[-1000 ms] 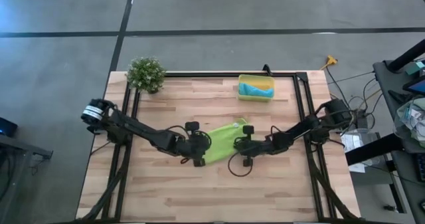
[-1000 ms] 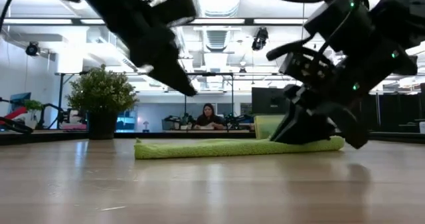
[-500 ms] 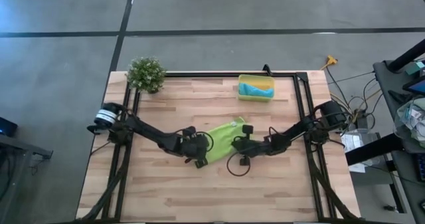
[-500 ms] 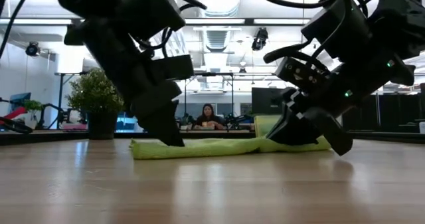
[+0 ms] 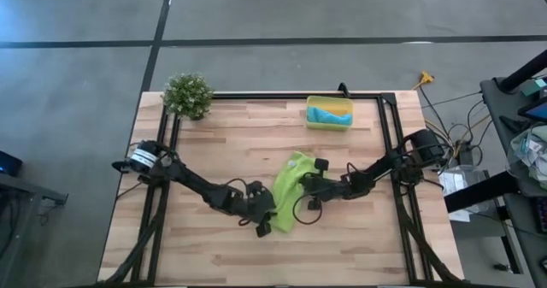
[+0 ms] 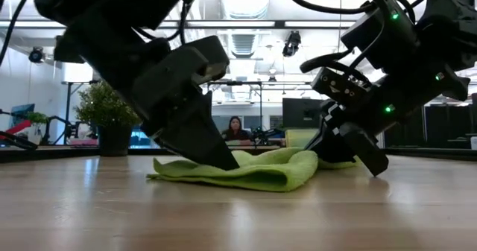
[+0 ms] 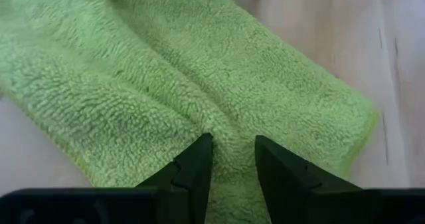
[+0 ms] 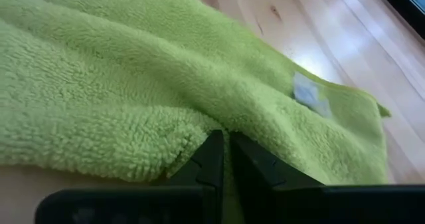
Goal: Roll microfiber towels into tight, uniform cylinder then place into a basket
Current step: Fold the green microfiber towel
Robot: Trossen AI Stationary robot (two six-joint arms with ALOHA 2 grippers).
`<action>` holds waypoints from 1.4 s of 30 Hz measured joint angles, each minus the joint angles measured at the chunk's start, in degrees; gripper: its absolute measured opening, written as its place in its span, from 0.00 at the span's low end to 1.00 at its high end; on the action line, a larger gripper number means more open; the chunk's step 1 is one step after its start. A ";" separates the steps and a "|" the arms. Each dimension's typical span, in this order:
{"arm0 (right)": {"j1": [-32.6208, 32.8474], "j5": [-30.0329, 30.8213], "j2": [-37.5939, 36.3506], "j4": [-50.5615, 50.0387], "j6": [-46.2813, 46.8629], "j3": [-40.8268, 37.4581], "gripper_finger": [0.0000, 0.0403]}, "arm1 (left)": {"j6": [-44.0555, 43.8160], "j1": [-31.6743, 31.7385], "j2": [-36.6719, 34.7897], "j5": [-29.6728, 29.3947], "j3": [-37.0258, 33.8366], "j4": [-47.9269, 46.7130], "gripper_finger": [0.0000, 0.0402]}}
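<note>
The lime-green towel [image 5: 286,190] lies folded and bunched on the table's middle, its long way running near to far, with its white tag [image 8: 309,94] at the far end. My left gripper [image 5: 265,222] is part open on its near end. My right gripper [image 5: 308,185] is shut on its right edge. The turquoise towel [image 5: 329,114] lies in the yellow basket [image 5: 329,102] at the far edge. My left gripper presses on a raised fold [image 7: 229,141] of the green towel with its two fingers apart, near the towel's near end. The fingers slant down from the table's left. The towel lies slack on the table around them. My right gripper pinches the green towel's folded right edge [image 8: 222,127] between its two fingers, which are almost together. The fingers slant down from the table's right. The towel rests on the table, humped up beside them [image 6: 291,165].
A small potted plant [image 5: 188,96] stands at the far left corner. A black frame rail [image 5: 386,134] runs along the table's sides and far edge. Bare wood lies along the near edge [image 5: 273,258]. A person [image 6: 235,130] sits far behind the table.
My left gripper has come down onto the towel, pressed on it with its fingers part open and gone toward the near edge and a little right, dragging that end. The towel has swung from lying across the table to lying near to far, and has humped up. Its end by my right gripper has stayed.
</note>
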 joint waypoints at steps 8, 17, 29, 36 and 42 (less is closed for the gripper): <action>0.14 0.95 -0.32 0.40 -0.60 -0.25 0.07 | -6.66 -2.21 2.82 -5.03 0.01 1.22 0.25; 9.01 5.76 -5.79 -0.65 -13.60 -0.91 0.07 | 11.29 -4.80 4.90 -13.11 0.75 8.99 0.25; 26.42 5.02 -8.15 7.42 -25.22 -0.05 0.07 | 10.42 -4.46 8.34 -16.24 1.01 14.69 0.25; 26.85 -8.34 -7.96 6.99 -19.52 1.15 0.07 | 9.46 -4.53 12.92 -14.54 1.20 27.55 0.25; 27.57 -5.01 -7.96 6.62 -19.55 1.33 0.07 | 9.77 -5.95 13.42 -13.50 2.82 27.12 0.25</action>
